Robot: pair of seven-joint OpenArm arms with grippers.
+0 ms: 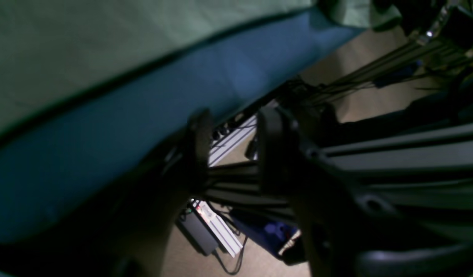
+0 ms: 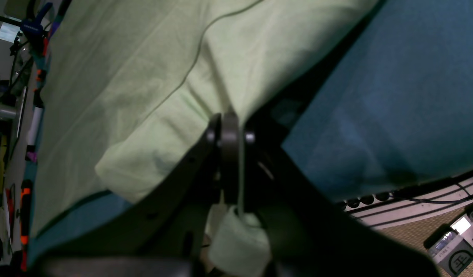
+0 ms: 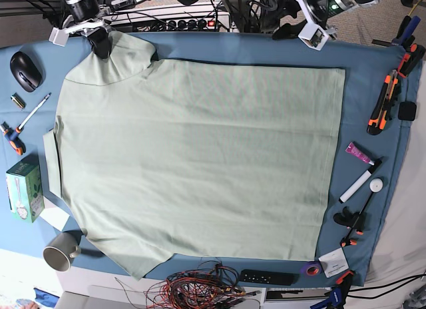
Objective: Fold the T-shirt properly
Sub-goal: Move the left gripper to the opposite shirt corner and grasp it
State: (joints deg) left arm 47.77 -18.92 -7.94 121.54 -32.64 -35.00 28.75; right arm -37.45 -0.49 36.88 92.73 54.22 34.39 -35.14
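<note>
T-shirt (image 3: 200, 162): spread flat on blue tablecloth (image 3: 373, 89); right gripper (image 2: 230, 127): clamped tight on sleeve fabric; left gripper (image 1: 232, 150): jaws parted, holding nothing, off the table edge.

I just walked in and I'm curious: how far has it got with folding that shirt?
Barely begun. Done: the T-shirt lies spread flat on the blue tablecloth, with no fold in it. In hand: the right pincer is shut on the sleeve at the far edge; the left pincer hangs open off the table edge, holding nothing. Left: every fold.
</note>
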